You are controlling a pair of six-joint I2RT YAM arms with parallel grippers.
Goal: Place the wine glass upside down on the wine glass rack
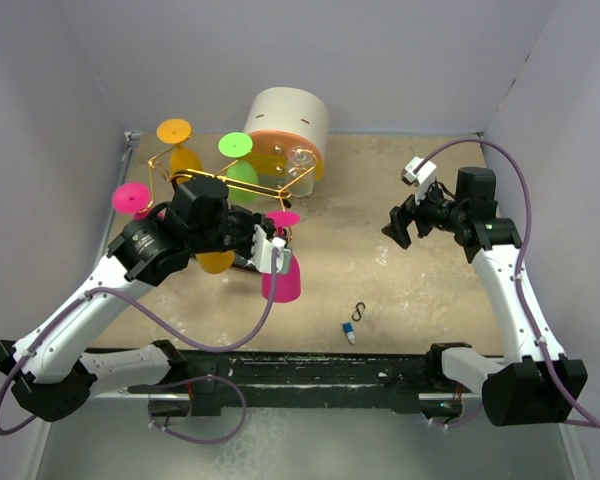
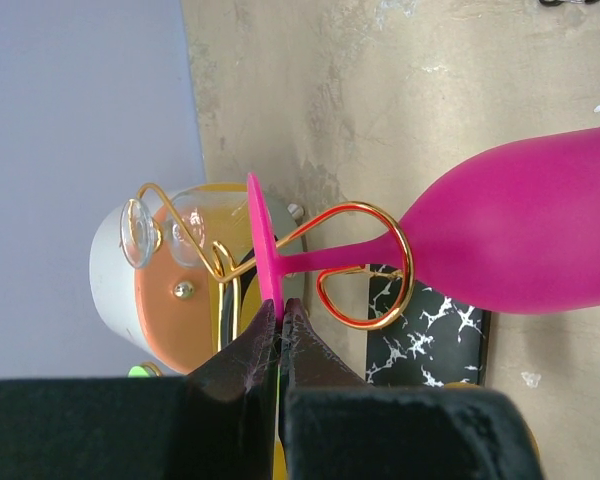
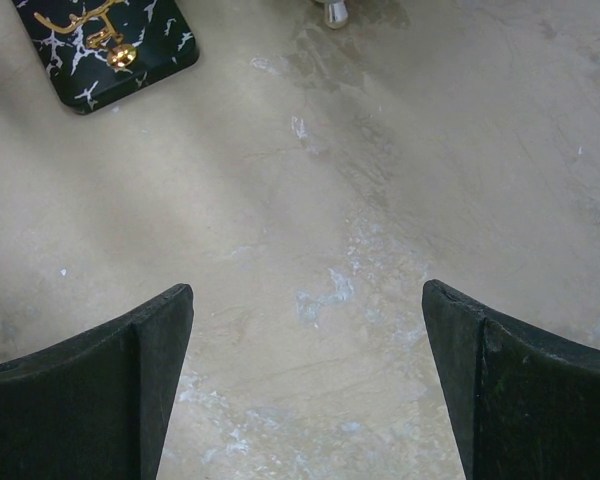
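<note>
The pink wine glass [image 2: 530, 230] hangs upside down, its long axis up and down, with the foot on top and the bowl's mouth toward the table [image 1: 430, 290]. In the left wrist view that axis lies across the picture, foot at left and bowl at right. The glass sits at the near right side of the rack [image 1: 265, 188]. Its stem passes through a curled gold loop [image 2: 408, 262], the foot on one side of the wire and the bowl on the other, above the black marbled base [image 2: 425, 330]. The left gripper [image 2: 280, 310] is pinched tight on the rim of the foot.

Around it hang an orange glass [image 1: 175, 130], a green glass [image 1: 235, 145] and a second pink glass [image 1: 132, 197], and a yellow bowl [image 1: 217, 262] shows under the left arm, which covers the rack's middle. A round cream box [image 1: 285, 125] stands just behind the rack. A black S-hook [image 1: 359, 311] and a small blue-and-white piece [image 1: 349, 333] lie on the table between the arms.

Only the left wrist view shows the stem inside the loop and the pinch on the foot. The overhead view best shows the other glasses' feet and the small pieces. The right gripper [image 3: 305, 295] hangs over bare table to the right of the rack, fingers spread wide and holding nothing. Its own view catches a corner of the base.
</note>
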